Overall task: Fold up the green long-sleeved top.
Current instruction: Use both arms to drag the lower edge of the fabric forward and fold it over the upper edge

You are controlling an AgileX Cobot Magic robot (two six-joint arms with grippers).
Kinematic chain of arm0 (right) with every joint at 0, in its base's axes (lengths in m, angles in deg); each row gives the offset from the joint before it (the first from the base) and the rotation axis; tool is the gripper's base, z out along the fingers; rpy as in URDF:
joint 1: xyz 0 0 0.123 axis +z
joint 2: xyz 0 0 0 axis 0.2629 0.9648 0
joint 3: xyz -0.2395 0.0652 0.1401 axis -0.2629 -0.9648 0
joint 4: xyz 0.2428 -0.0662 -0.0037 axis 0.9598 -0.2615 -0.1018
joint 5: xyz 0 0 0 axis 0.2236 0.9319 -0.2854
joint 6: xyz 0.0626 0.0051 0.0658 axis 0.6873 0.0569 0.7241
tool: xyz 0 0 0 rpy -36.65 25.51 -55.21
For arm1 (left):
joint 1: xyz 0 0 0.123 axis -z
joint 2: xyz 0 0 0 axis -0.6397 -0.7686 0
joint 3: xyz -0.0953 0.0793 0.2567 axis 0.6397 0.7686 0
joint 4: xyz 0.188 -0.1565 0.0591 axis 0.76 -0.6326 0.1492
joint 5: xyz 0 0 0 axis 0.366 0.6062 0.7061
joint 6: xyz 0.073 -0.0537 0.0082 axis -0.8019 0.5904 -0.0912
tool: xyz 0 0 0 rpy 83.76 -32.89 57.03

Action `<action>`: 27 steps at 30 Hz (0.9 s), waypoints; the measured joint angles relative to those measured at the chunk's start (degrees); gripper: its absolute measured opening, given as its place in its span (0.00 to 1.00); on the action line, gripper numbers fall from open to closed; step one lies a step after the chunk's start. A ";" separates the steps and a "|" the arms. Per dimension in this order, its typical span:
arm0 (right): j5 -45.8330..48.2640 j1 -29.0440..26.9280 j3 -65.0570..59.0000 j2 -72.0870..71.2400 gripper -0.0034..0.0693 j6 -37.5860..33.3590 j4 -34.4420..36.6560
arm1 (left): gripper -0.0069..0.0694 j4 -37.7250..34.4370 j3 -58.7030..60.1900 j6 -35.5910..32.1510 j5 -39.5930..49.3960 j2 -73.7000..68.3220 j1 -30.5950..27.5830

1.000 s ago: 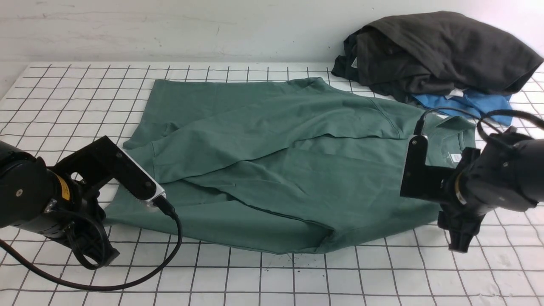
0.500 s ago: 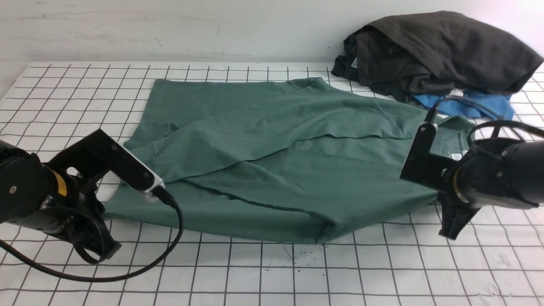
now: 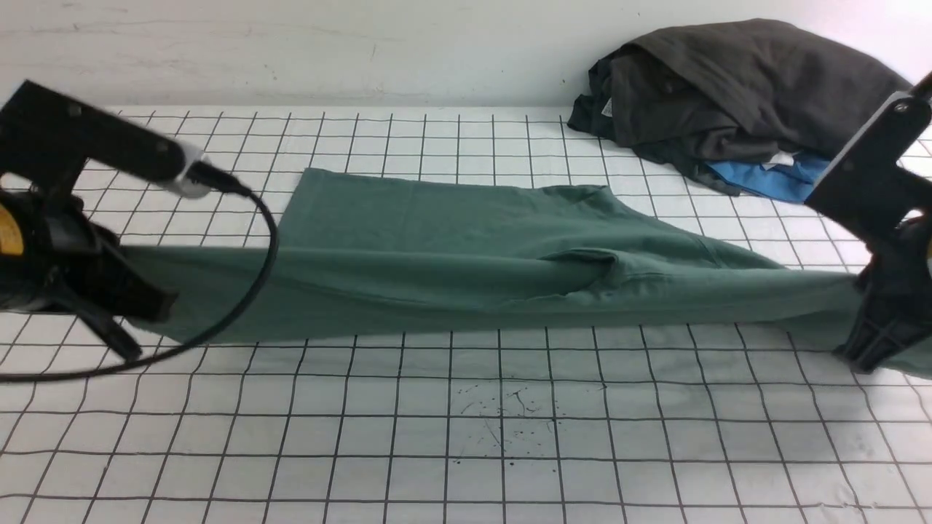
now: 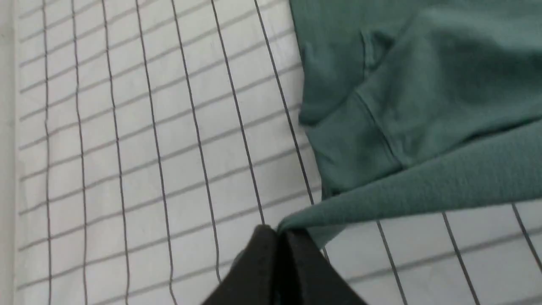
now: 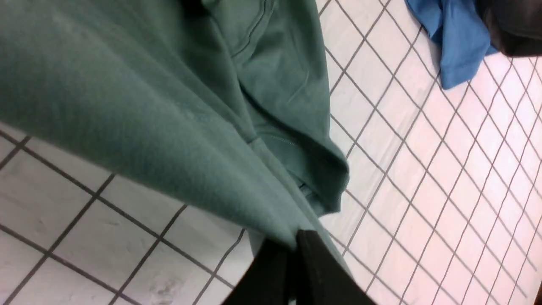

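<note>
Stretching the green top (image 3: 437,287) above the table (image 3: 502,437), both grippers, left (image 4: 281,237) and right (image 5: 294,245), pinch its near edge tightly; far cloth rests on the table. Folding looks barely begun, with most folds left.

We see 2 black arms (image 3: 54,247), a yellow band (image 3: 10,231) on the left 1, silvery camera ends (image 3: 191,173) and a looping black cable (image 3: 255,280).
</note>
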 joint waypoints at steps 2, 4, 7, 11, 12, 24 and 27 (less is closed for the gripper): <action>-2.87 -0.47 0.00 1.18 0.05 -0.08 -0.56 | 0.08 1.12 -3.77 1.27 -1.48 -4.47 0.00; -7.53 -1.88 1.43 5.54 0.05 0.52 -1.06 | 0.08 2.48 -11.11 1.86 -2.74 -13.08 0.00; -9.52 -3.62 5.15 11.30 0.05 1.19 -1.10 | 0.08 3.63 -20.33 2.22 -3.11 -22.57 0.00; -9.43 -6.43 14.15 21.11 0.05 1.81 -0.98 | 0.08 5.36 -37.74 2.93 -1.02 -38.05 0.00; -9.35 -6.53 14.63 21.11 0.05 1.81 -0.98 | 0.08 5.37 -38.61 2.94 -0.78 -38.81 0.00; 0.12 -8.28 40.91 44.29 0.20 10.45 7.06 | 0.38 2.34 -88.65 4.53 14.63 -77.91 -0.98; 4.72 -8.87 44.90 46.08 0.31 15.49 6.14 | 0.59 -2.13 -94.63 4.59 16.42 -80.59 -2.67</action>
